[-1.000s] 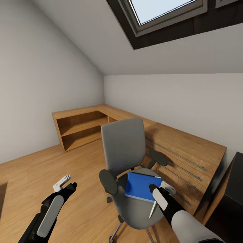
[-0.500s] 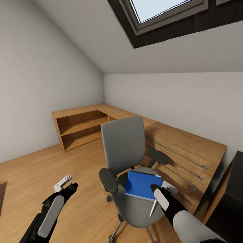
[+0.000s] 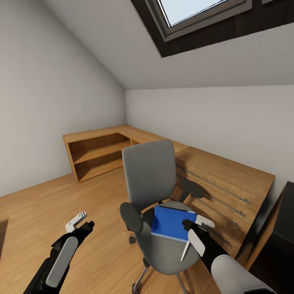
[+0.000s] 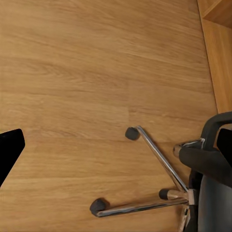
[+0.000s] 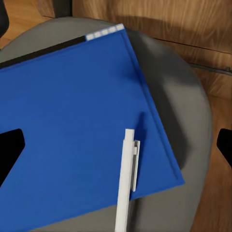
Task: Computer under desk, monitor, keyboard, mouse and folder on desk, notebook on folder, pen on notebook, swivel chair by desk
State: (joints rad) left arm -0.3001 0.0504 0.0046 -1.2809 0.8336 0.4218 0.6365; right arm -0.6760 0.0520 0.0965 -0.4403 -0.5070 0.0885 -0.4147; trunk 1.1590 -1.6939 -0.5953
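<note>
Seen from the head camera: a grey upholstered swivel chair (image 3: 157, 212) with tall back and black armrests, standing in front of a light wooden drawer chest (image 3: 222, 192) with long metal handles. On its seat, a flat bright blue folder (image 3: 171, 223), and a thin white pen (image 3: 185, 250) lying partly over the folder's near edge and partly on the grey seat. Right gripper (image 3: 199, 226) hovering just above the folder's right side, dark fingers with a pale tip. Left gripper (image 3: 79, 222) hanging out over bare wooden floor (image 3: 49, 212), well apart from the chair. Low wooden shelving (image 3: 98, 153) along the far walls; a slanted skylight (image 3: 196, 16) overhead.

From the right wrist camera, more detail: the folder (image 5: 77, 130) spread between and beneath the jaws, a dark strip and small white tabs along one edge; the pen (image 5: 126, 181) straight, with a clip, close to the folder's corner, its end running off onto the rounded seat (image 5: 188, 121). Jaws wide apart, each dark tip at an opposite margin, gripping nothing.

From the left wrist camera: glossy plank floor (image 4: 87, 72), the chair's chrome star legs (image 4: 159, 164) with small black casters, off to one side of the jaws. One dark fingertip (image 4: 8, 152) at each side margin; those jaws wide apart.
</note>
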